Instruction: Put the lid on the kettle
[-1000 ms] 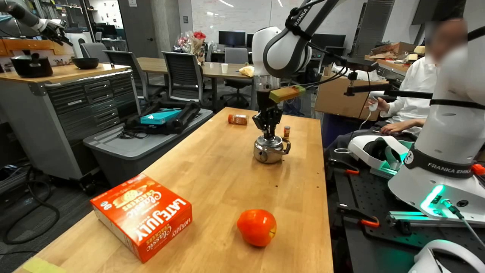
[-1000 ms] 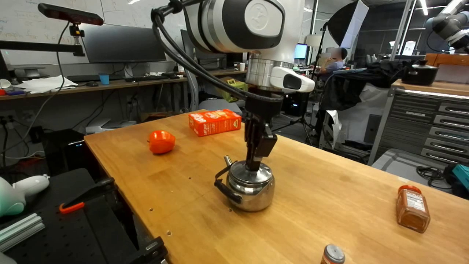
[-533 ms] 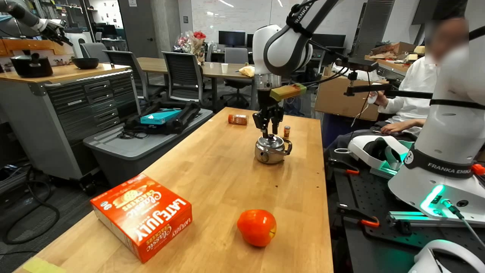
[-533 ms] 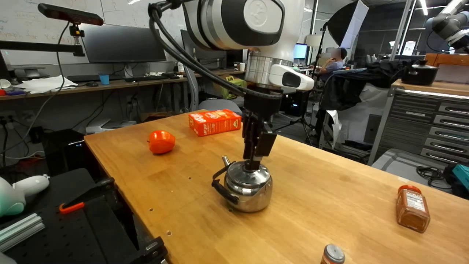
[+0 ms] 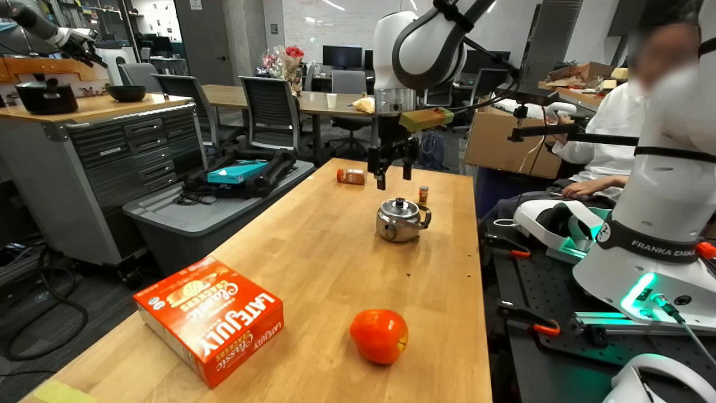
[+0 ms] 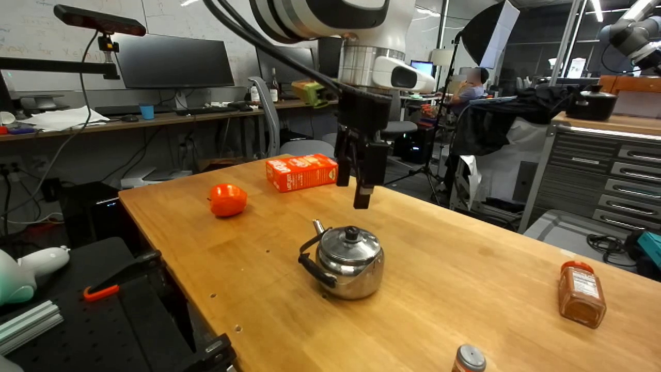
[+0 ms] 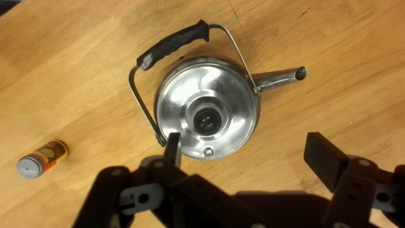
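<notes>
The kettle [image 5: 396, 228] stands upright on the wooden table, shiny silver with its black handle [image 7: 173, 45] tipped over to one side and its spout [image 7: 280, 79] sticking out. Seated flat on top of it is the round silver lid [image 6: 347, 247], whose black knob [image 7: 207, 121] shows from above in the wrist view. Some way above the lid hangs my gripper [image 6: 352, 192], touching nothing. Its two fingers are spread wide in the wrist view, the left one [image 7: 172, 148] overlapping the lid's edge and the right one [image 7: 326, 161] over bare table.
A small spice jar [image 7: 44, 158] stands near the kettle, and a larger spice jar [image 6: 582, 294] lies on its side. Farther along are an orange-red pepper [image 5: 380, 336] and a red cracker box [image 5: 210, 319]. Black clamps [image 6: 206, 356] sit along one table edge.
A second ago my gripper was closed at the lid's knob. It has since opened and risen straight off, leaving the lid on the kettle. The kettle shifted slightly early on.
</notes>
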`<state>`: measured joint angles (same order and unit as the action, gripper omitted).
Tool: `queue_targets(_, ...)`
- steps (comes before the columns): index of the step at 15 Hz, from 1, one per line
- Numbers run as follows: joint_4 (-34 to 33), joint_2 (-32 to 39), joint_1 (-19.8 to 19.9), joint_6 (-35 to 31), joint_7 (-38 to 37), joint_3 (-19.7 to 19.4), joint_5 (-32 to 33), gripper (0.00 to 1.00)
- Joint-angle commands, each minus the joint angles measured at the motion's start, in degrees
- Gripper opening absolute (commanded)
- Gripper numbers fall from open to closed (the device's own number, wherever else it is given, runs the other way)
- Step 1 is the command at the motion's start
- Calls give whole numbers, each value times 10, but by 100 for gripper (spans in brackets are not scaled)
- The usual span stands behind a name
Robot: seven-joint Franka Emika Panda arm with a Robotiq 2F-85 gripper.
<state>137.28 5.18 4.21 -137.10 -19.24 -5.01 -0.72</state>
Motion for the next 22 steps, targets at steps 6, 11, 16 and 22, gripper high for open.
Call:
queue_targets(6,0,-99,-23,108,10,30,29,100)
queue_targets(11,-8,-130,-29,155,42,48,65,100)
queue_targets(16,-11,-142,-28,173,101,49,63,100)
queue_targets(22,-5,-133,-27,155,111,49,59,100)
